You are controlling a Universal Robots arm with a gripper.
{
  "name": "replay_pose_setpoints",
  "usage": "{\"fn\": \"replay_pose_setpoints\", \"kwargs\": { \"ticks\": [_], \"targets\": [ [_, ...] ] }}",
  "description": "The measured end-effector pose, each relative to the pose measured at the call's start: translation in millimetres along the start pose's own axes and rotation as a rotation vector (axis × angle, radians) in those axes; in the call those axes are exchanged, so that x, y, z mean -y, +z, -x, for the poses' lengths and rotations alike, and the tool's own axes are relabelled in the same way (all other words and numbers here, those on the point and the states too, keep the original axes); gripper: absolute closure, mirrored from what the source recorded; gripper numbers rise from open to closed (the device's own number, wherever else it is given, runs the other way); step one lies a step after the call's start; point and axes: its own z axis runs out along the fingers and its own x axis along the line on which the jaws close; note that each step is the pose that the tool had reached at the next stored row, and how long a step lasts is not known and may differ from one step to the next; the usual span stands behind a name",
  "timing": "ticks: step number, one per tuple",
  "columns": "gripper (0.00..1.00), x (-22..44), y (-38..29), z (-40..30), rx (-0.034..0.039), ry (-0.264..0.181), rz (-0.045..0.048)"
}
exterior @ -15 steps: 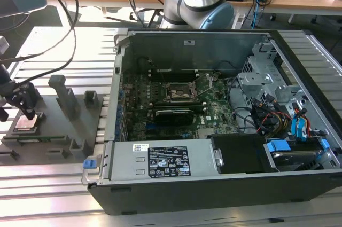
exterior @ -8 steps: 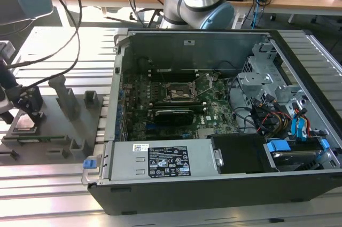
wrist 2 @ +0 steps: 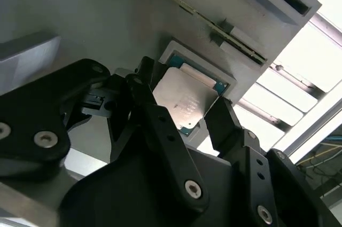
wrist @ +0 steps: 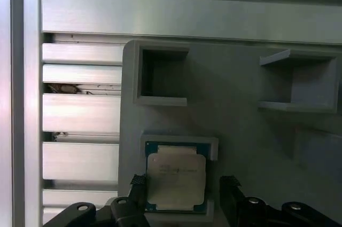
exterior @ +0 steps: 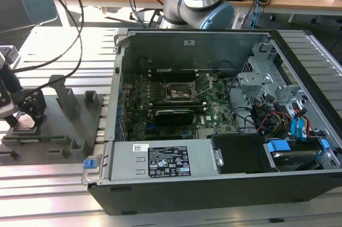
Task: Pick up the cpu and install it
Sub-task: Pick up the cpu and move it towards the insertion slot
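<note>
jaws astride the cpu [wrist: 176,178]

the gripper [exterior: 25,114] hangs over the grey fixture [wrist: 240,125] at the exterior view's left, jaws spread wide, one on either side of the cpu, which lies flat in a rimmed recess. the open computer case [exterior: 214,184] stands beside it on the slatted surface [exterior: 53,189].

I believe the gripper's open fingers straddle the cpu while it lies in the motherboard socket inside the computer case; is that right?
Not quite. The gripper does straddle the cpu with its fingers open, but the cpu lies in a recess of the grey fixture, as the first wrist view shows.
</note>
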Motion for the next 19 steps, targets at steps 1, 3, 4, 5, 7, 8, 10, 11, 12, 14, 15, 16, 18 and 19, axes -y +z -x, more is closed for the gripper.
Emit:
{"fn": "replay_pose_setpoints", "kwargs": {
  "ticks": [1,3,4,5,7,8,10,11,12,14,15,16,18,19],
  "targets": [
    [0.34,-0.9,0.6,-0.2,0.0000,0.000,0.0000],
    [0.34,-3.4,2.3,-0.8,0.0002,0.000,0.0000],
    [0.34,-3.8,2.8,-1.1,0.0002,0.000,0.0001],
    [0.34,-4.1,3.1,-1.4,0.0000,0.000,-0.0001],
    [0.34,-4.9,4.1,-2.6,0.0003,0.000,0.0001],
    [0.34,-5.3,4.3,-3.2,0.0002,0.000,0.0002],
    [0.34,-5.8,4.4,-3.7,0.0001,0.000,0.0004],
    [0.34,-6.3,4.6,-3.9,0.0001,0.000,0.0010],
    [0.34,-6.5,5.0,-3.9,0.0000,0.000,0.0015],
    [0.34,-6.8,6.4,-4.1,0.0001,0.000,0.0029],
    [0.34,-6.8,6.5,-4.1,0.0001,0.000,0.0034],
    [0.34,-6.8,6.5,-4.1,0.0001,0.000,0.0036],
    [0.34,-6.8,6.6,-4.1,0.0003,0.000,0.0038],
    [0.34,-6.8,6.6,-4.0,0.0003,0.000,0.0039]
  ]
}}
